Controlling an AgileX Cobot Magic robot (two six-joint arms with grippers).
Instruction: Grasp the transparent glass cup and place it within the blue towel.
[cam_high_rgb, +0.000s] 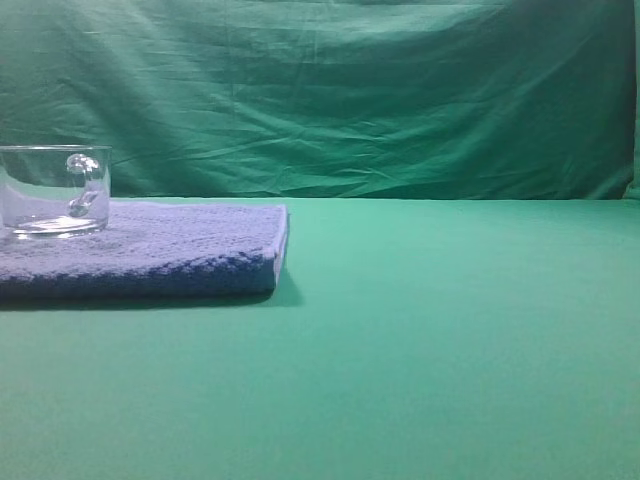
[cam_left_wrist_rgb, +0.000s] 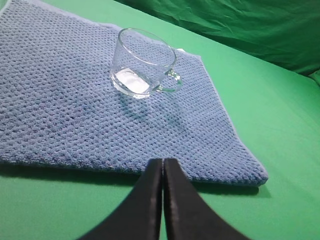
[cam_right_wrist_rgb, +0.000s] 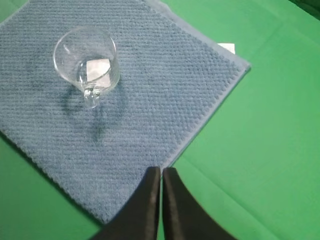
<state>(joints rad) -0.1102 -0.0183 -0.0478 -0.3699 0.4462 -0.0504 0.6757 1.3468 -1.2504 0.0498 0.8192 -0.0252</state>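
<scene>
Just off the near edge of the towel (cam_left_wrist_rgb: 100, 100), the left claw (cam_left_wrist_rgb: 163, 172) is hovering above the table (cam_left_wrist_rgb: 280, 125) with its two black fingers pressed together, holding nothing. The right claw (cam_right_wrist_rgb: 161, 180) is hanging over another edge of the towel, its fingers likewise pressed together and empty. Beyond both claws, the glass cup (cam_left_wrist_rgb: 142, 62) is standing upright on the towel, well inside its borders, with its small handle sticking out to one side. The towel is lying flat on the table. Behind it, a creased green cloth (cam_high_rgb: 350, 90) is hanging as a backdrop.
</scene>
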